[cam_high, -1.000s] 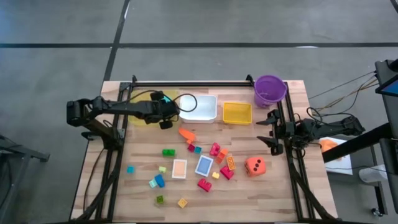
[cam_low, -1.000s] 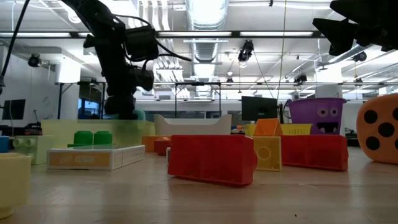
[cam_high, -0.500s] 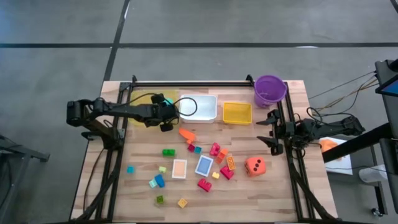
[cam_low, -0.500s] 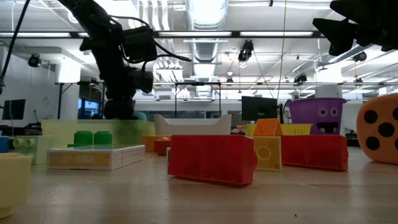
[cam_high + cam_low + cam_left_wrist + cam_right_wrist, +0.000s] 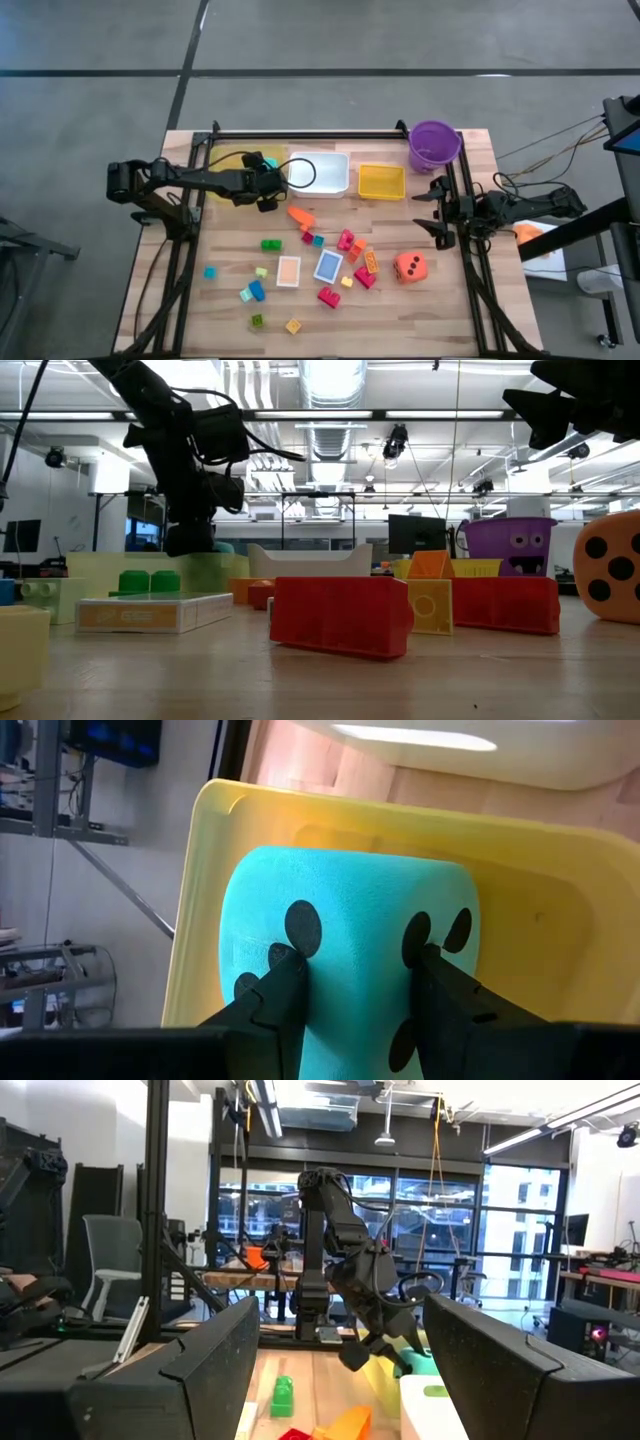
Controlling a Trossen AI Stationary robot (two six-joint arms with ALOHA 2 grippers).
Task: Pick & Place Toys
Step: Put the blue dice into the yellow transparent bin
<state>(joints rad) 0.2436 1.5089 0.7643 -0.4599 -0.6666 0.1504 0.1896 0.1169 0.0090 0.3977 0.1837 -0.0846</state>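
Note:
My left gripper (image 5: 262, 172) is at the far left of the table, over the yellow tray (image 5: 226, 160), and is shut on the teal dotted die (image 5: 350, 920). In the left wrist view the die sits within the tray's rim (image 5: 205, 870). The orange die (image 5: 410, 266), an orange card (image 5: 288, 271), a blue card (image 5: 328, 267) and several small bright blocks lie flat on the wooden table. My right gripper (image 5: 432, 206) waits open at the table's right edge, with nothing between its fingers (image 5: 210, 1360). My left gripper pinches the teal die between its two fingers, one on each of two opposite dotted faces (image 5: 300, 955). The fingers (image 5: 440, 995) slant down from the table's left side. The die is inside the yellow tray's outline. Whether it touches the tray's floor I cannot tell.
A white tray (image 5: 322, 173), a smaller yellow tray (image 5: 381, 181) and a purple bucket (image 5: 434, 144) stand along the far edge. An orange piece (image 5: 299, 214) lies just near of the white tray. Black frame rails run along both sides.

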